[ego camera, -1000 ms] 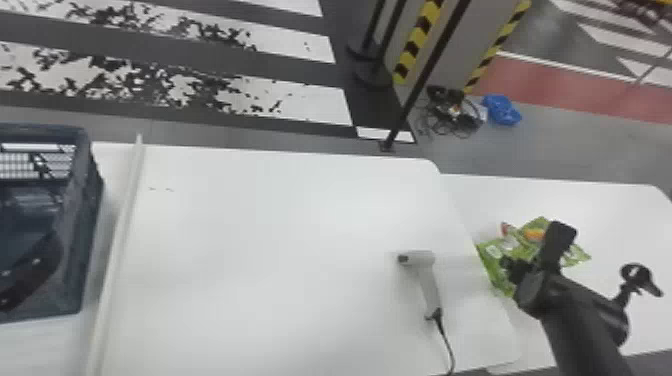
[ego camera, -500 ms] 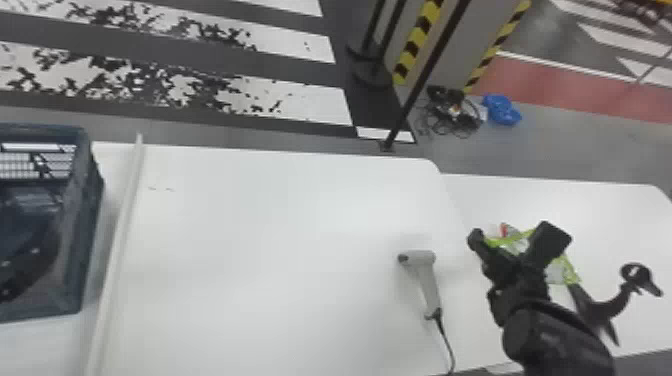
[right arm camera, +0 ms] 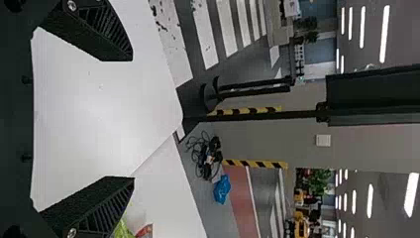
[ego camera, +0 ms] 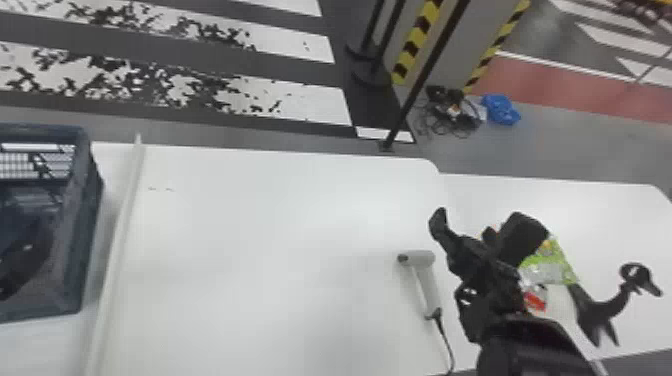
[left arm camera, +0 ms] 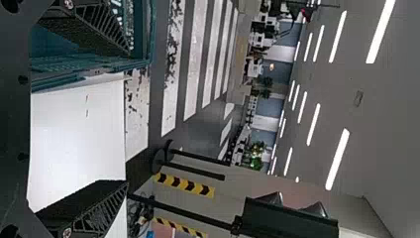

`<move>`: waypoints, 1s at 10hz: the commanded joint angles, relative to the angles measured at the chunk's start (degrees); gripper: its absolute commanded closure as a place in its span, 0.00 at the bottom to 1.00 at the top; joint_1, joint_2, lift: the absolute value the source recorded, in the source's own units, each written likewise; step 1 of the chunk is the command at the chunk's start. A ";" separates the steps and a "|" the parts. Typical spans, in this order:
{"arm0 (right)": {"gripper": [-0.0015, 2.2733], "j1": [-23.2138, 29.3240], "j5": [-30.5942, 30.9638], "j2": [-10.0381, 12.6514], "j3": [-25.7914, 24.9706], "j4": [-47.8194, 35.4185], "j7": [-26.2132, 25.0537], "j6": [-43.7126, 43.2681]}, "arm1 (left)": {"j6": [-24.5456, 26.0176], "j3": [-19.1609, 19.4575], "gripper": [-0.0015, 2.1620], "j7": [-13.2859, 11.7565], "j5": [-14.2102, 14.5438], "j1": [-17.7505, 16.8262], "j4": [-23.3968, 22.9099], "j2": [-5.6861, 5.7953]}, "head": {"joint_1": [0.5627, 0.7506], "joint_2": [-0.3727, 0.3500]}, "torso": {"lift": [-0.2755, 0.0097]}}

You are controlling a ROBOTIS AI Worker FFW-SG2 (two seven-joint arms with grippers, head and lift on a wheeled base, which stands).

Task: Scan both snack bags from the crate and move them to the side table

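Note:
A dark part of my left gripper (ego camera: 22, 260) shows at the blue crate (ego camera: 89, 220); in the left wrist view the left gripper (left arm camera: 127, 118) is open with nothing between its fingers, one finger beside the crate (left arm camera: 146, 34). My right gripper (ego camera: 481, 229) stands open and empty over the right end of the main table, right of the white scanner (ego camera: 426, 287). Green snack packaging (ego camera: 550, 265) with red parts lies on the side table (ego camera: 607, 220), partly hidden behind the right arm; whether one bag or two, I cannot tell. In the right wrist view, the right gripper (right arm camera: 131, 118) has the green packaging (right arm camera: 123, 231) past one finger.
A raised white strip (ego camera: 117, 240) runs along the main table (ego camera: 260, 250) beside the crate. The scanner's cable (ego camera: 445, 345) trails to the front edge. A black curved stand (ego camera: 600, 310) rises at the side table's front. Behind the tables stands a black post (ego camera: 425, 75).
My right gripper has swung left from above the green packaging on the side table to near the scanner, uncovering some of the packaging again. The scanner has stayed put.

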 commanded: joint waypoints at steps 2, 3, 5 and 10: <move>0.03 5.20 8.31 1.24 7.01 -6.28 -1.50 -6.89 | -5.50 -1.71 0.03 2.27 -3.54 1.87 -0.03 -0.02 | 0.70 0.17 | 0.86; 0.03 7.40 8.66 1.77 8.68 -8.57 -1.50 -8.83 | -6.73 -1.71 0.03 2.62 -3.71 2.57 -0.03 -0.10 | 0.70 0.21 | 0.86; 0.03 12.67 8.66 1.95 12.72 -13.58 -1.50 -12.52 | -12.01 -2.50 0.03 6.31 -3.45 5.47 -1.35 -0.63 | 0.70 0.30 | 0.86; 0.04 22.96 18.50 2.39 22.83 -25.27 -1.42 -6.72 | -14.47 -9.01 0.03 12.02 -7.84 9.43 -2.84 -0.37 | 0.70 0.51 | 0.86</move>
